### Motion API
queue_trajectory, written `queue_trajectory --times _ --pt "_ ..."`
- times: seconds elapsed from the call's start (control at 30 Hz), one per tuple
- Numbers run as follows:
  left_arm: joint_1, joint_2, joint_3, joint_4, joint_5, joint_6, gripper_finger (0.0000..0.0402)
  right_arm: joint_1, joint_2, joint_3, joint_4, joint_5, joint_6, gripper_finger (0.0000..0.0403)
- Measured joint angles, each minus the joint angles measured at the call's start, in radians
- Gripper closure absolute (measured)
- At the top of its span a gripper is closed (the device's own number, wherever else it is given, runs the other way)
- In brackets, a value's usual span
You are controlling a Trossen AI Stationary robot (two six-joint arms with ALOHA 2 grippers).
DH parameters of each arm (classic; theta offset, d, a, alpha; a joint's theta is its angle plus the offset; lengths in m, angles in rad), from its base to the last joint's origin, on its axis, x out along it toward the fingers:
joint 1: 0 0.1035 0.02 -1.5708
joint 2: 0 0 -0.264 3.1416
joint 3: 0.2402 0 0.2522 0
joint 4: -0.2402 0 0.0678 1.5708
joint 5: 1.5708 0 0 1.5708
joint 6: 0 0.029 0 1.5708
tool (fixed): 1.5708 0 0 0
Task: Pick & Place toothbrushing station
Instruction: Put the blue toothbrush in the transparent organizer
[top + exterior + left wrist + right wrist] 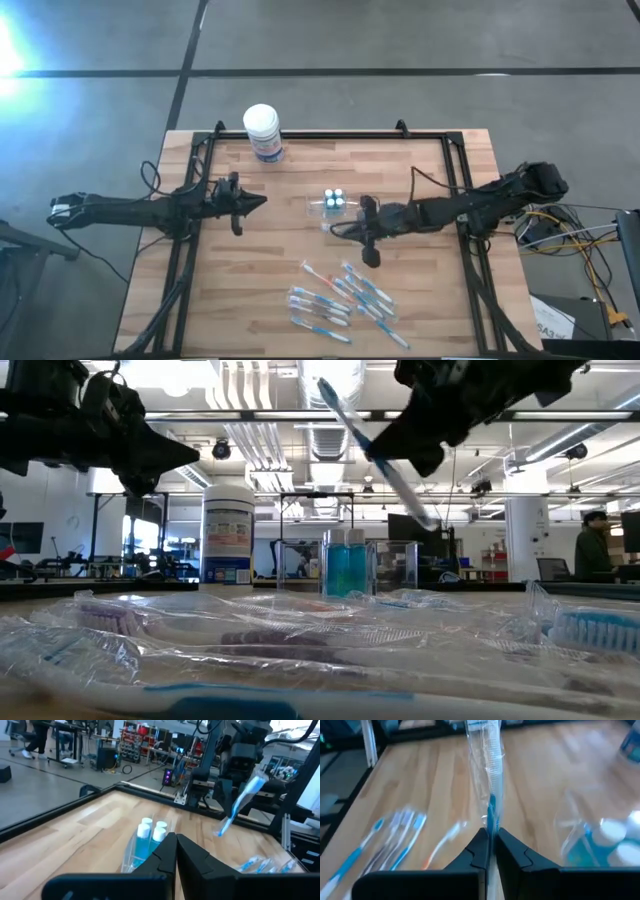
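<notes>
A small clear plastic cup [328, 204] stands mid-table, holding blue pieces with white caps [152, 831]; it also shows in the low view [350, 565]. Several wrapped blue-and-white toothbrushes [340, 295] lie flat near the table's near edge. My right gripper [350, 229] hovers just on the near side of the cup, shut on one wrapped toothbrush [375, 450]. My left gripper [258, 203] is shut and empty, above the table to the left of the cup, pointing toward it. My right gripper pinches the toothbrush's blue handle part [491, 820], inside its clear wrapper, between the two fingertips. The brush runs on past the fingers, roughly across them. It is lifted clear of the table and tilted, one end high [328, 388] and the other low [428, 518].
A white-lidded tub with a blue label [263, 132] stands at the table's far edge, left of centre. A black frame [330, 135] runs round the tabletop. Bare wood lies between the cup and the toothbrush pile. A person [592, 545] stands in the room behind.
</notes>
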Motion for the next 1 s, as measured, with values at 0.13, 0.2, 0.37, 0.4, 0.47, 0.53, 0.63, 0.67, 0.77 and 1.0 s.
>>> queue_trajectory --times 0.13,0.2,0.37,0.4,0.47,0.53,0.63,0.67,0.77,1.0 --pt "0.0 0.057 0.031 0.005 0.0 0.011 0.0385 -0.029 0.019 -0.039 0.15 0.006 -0.047 0.0389" --pt "-0.004 0.095 0.047 0.052 0.013 0.019 0.0376 -0.043 0.026 -0.057 0.205 0.006 -0.057 0.0389" --pt "-0.025 0.21 0.103 0.167 0.066 0.09 0.032 -0.078 0.048 -0.059 0.237 0.007 -0.073 0.0389" --pt "-0.028 0.233 0.116 0.18 0.066 0.108 0.0306 -0.083 0.051 -0.056 0.235 0.008 -0.074 0.0389" --pt "-0.031 0.277 0.149 0.218 0.066 0.138 0.0278 -0.093 0.061 -0.045 0.243 0.009 -0.086 0.039" --pt "-0.031 0.316 0.172 0.244 0.066 0.17 0.0253 -0.1 0.066 -0.04 0.268 0.008 -0.106 0.039" --pt "-0.031 0.373 0.213 0.275 0.066 0.208 0.0225 -0.109 0.066 -0.031 0.309 0.007 -0.143 0.039" --pt "-0.031 0.393 0.228 0.276 0.066 0.219 0.0219 -0.111 0.065 -0.03 0.321 0.006 -0.151 0.039" --pt "-0.031 0.453 0.266 0.274 0.066 0.24 0.021 -0.126 0.064 -0.029 0.354 0.005 -0.158 0.039" --pt "-0.031 0.586 0.352 0.317 0.072 0.272 0.0209 -0.156 0.066 0.005 0.344 0.006 -0.168 0.039"
